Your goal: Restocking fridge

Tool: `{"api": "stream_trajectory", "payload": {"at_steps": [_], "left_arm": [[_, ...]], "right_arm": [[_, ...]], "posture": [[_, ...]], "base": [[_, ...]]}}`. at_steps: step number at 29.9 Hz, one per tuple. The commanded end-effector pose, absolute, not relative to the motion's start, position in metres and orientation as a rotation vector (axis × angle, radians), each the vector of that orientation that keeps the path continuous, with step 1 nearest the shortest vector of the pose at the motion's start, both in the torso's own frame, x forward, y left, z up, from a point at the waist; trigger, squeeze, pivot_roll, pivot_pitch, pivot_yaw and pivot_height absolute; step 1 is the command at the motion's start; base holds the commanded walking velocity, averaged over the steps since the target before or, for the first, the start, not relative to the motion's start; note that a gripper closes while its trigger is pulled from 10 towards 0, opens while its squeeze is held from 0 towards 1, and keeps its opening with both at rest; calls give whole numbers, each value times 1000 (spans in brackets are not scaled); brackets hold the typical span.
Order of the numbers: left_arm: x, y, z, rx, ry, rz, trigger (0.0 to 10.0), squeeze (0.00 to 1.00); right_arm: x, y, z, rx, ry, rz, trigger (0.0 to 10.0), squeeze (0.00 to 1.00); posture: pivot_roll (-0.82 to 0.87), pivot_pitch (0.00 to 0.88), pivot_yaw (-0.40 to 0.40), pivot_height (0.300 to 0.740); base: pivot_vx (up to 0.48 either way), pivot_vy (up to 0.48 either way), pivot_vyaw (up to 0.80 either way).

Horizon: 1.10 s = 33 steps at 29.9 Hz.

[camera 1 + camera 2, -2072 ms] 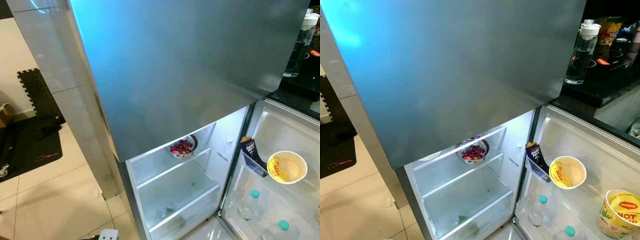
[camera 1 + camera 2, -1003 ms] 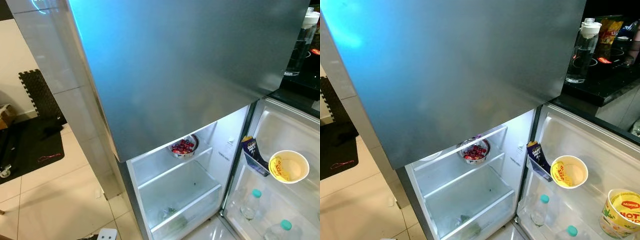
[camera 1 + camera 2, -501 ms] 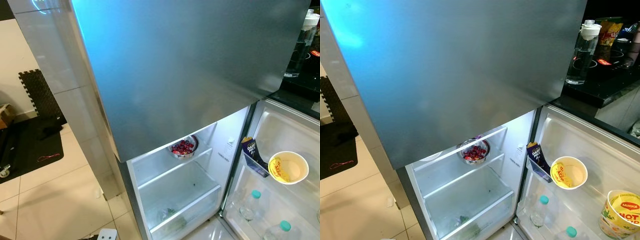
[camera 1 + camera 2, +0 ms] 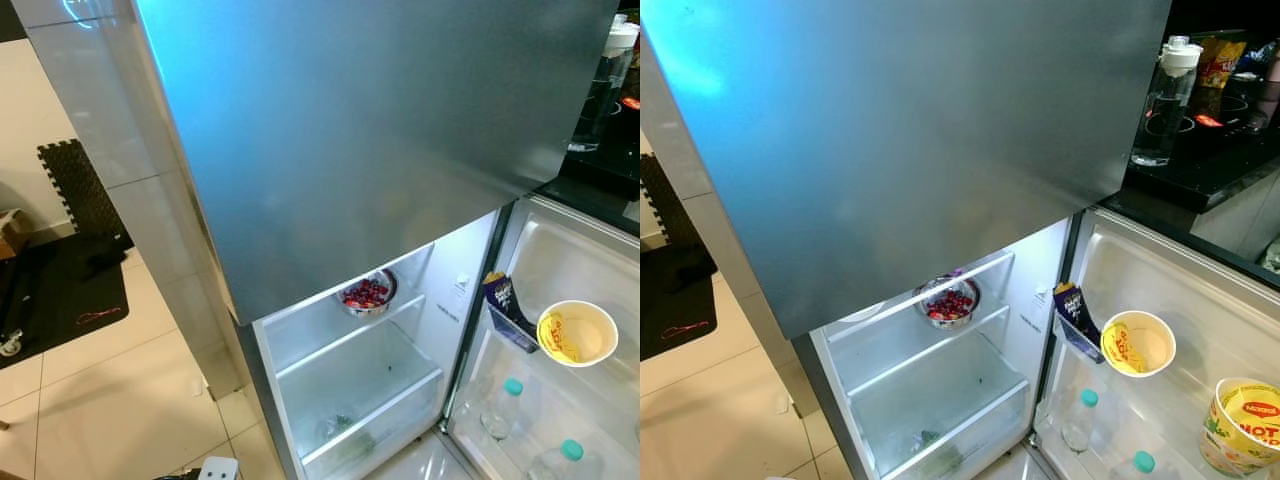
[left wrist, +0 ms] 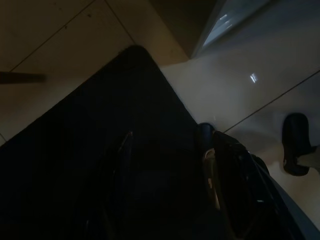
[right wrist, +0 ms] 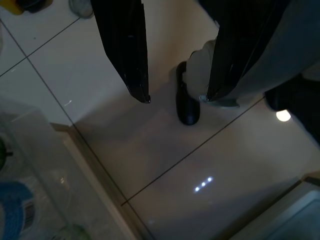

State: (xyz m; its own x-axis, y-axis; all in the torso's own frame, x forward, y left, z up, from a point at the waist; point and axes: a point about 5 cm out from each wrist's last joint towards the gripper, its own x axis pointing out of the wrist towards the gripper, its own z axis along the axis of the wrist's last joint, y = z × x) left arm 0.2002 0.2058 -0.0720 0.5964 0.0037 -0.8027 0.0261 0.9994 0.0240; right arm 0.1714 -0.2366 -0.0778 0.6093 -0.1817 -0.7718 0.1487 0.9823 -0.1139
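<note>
Fridge lower door open; pale tiled floor.

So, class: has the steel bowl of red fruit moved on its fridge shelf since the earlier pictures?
No. The bowl sits at the same spot on the top shelf, same gap to the fridge's inner wall; the slight shift across the whole picture is the camera's.

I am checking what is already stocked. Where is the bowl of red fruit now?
The bowl sits on the top shelf of the open fridge, near its front edge, left of the door rack holding a yellow cup.
</note>
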Motion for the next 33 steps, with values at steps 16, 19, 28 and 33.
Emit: {"api": "stream_trajectory", "payload": {"at_steps": [16,19,28,33], "left_arm": [[188,209,-78,50,964,3,10000,0],[186,211,-79,41,969,30,10000,0],[186,210,-79,30,958,26,10000,0],[187,213,-78,63,956,28,10000,0]], "right_arm": [[205,-238,-58,-157,758,-171,10000,0],[205,-233,-59,-192,765,-124,10000,0],[201,-231,-62,-204,794,-99,10000,0],[196,-231,-65,-179,807,-115,10000,0]], "posture": [[-132,114,30,740],[-127,118,28,740],[-131,128,42,740],[-133,125,30,740]], "base": [[0,0,0],[0,0,0],[0,0,0],[0,0,0]]}}
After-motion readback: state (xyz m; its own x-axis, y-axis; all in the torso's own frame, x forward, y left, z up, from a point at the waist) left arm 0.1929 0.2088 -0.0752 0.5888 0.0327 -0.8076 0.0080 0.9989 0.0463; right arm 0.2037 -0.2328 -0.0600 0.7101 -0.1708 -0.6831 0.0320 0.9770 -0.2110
